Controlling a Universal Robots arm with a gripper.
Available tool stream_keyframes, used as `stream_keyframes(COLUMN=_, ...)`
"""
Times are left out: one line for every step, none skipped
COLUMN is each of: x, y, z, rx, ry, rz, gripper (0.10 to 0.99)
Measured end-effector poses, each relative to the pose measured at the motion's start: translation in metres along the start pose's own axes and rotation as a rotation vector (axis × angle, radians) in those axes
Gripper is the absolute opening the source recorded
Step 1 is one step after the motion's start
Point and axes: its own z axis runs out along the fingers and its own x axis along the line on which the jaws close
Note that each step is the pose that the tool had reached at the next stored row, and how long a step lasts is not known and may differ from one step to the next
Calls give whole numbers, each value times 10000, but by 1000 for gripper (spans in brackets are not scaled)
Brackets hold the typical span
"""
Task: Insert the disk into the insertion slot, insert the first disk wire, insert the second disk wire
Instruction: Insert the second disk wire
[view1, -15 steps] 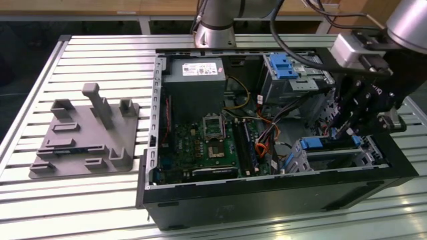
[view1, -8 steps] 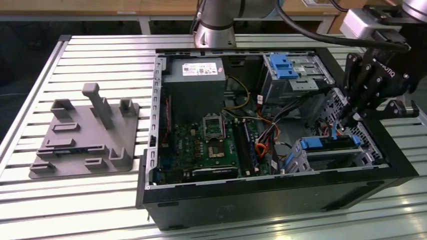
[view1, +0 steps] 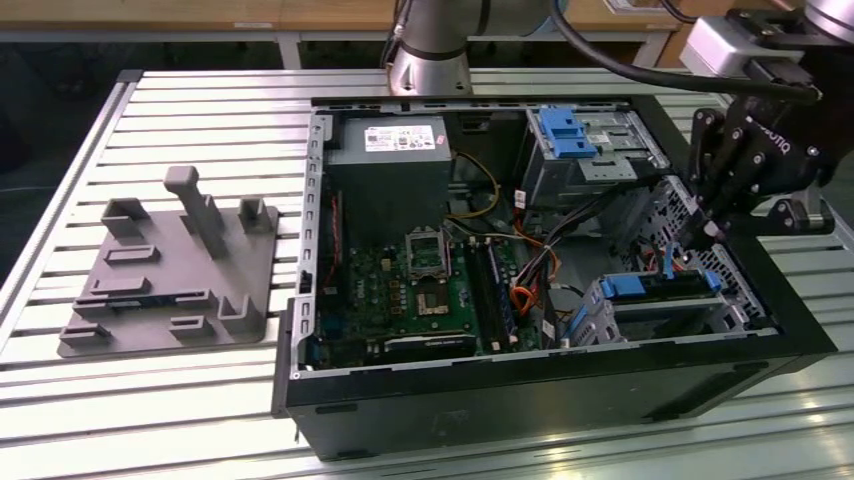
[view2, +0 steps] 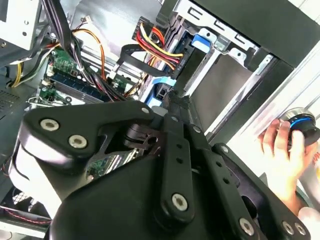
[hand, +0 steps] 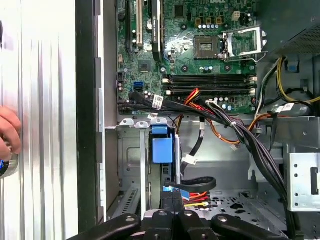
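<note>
While the pincer (hand: 172, 196), fingers together, hangs just above, the disk (hand: 162, 145) sits in the insertion slot (hand: 131, 165).

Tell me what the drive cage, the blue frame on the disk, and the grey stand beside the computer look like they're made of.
The insertion slot: thin sheet metal by its look, bare silver with perforated walls. The frame on the disk: probably moulded plastic, evenly bright blue and smooth. The grey stand: likely plastic, possibly printed, with a flat matte grey and blocky shapes; the look leaves that open.
</note>
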Motion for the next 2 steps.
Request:
stream_keyframes(x=0, y=0, z=-1, rx=0, ry=0, rz=0, gripper=106)
stream_keyframes(x=0, y=0, z=-2, rx=0, ry=1, rz=0, gripper=106)
